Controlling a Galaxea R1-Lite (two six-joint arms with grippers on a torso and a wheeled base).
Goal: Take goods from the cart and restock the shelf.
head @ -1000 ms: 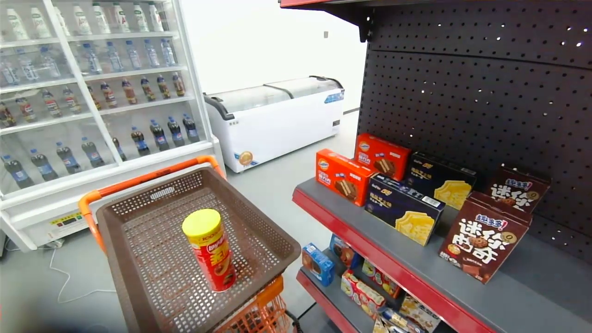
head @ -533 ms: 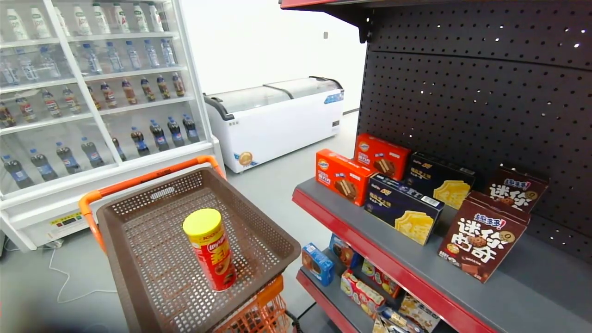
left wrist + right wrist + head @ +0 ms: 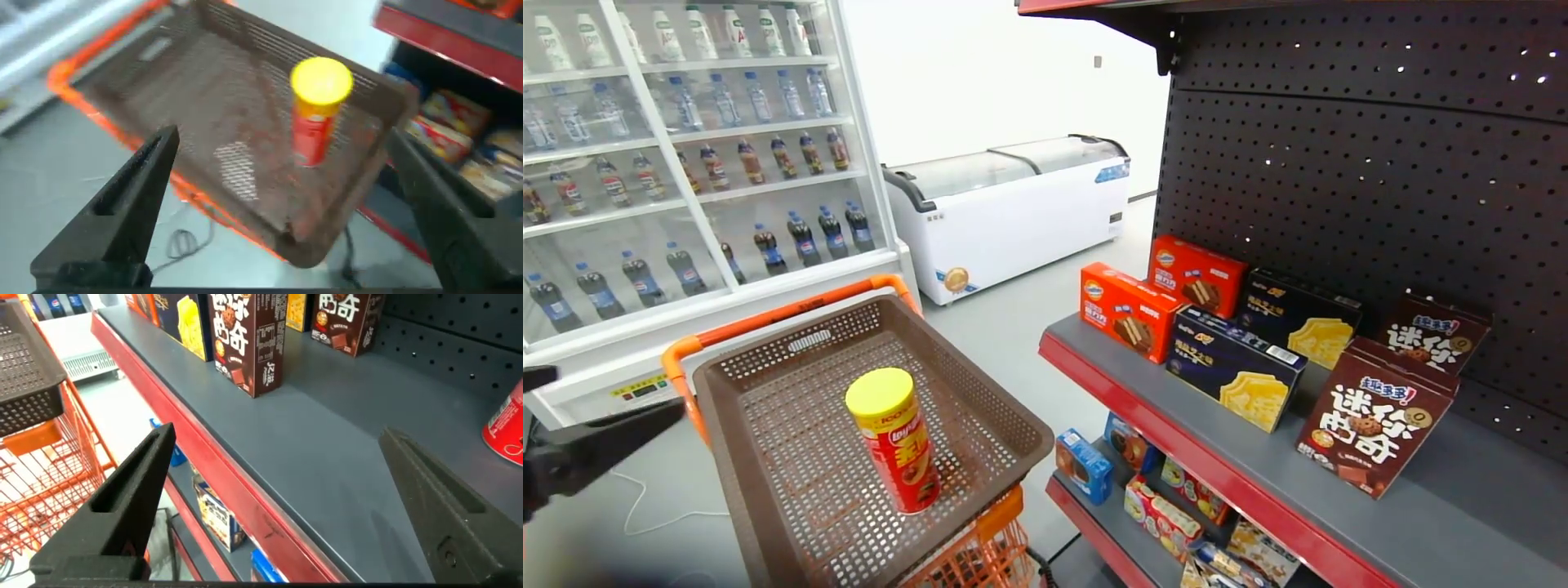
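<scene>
A red chip can with a yellow lid [image 3: 894, 437] stands upright in the brown perforated basket [image 3: 980, 384] on top of the orange cart. My left gripper [image 3: 619, 389] is open at the cart's left side, short of the basket. The left wrist view shows this gripper [image 3: 282, 137] open, with the can [image 3: 317, 110] ahead of it inside the basket [image 3: 245, 41]. My right gripper [image 3: 279, 433] is open and holds nothing, hovering over the grey shelf board [image 3: 327, 449]. That shelf [image 3: 1462, 514] carries orange boxes [image 3: 1131, 310], dark blue boxes [image 3: 1233, 367] and brown boxes [image 3: 1376, 420].
A glass-door drinks fridge [image 3: 686, 163] stands behind the cart, with a white chest freezer [image 3: 1013, 212] beyond it. Snack packs [image 3: 1160, 506] fill the lower shelf. Another red can [image 3: 508, 420] stands farther along the shelf. The shelf is bare in front of the boxes.
My left gripper has come into the head view at its left edge, beside the cart. The can, basket and shelf goods have not moved.
</scene>
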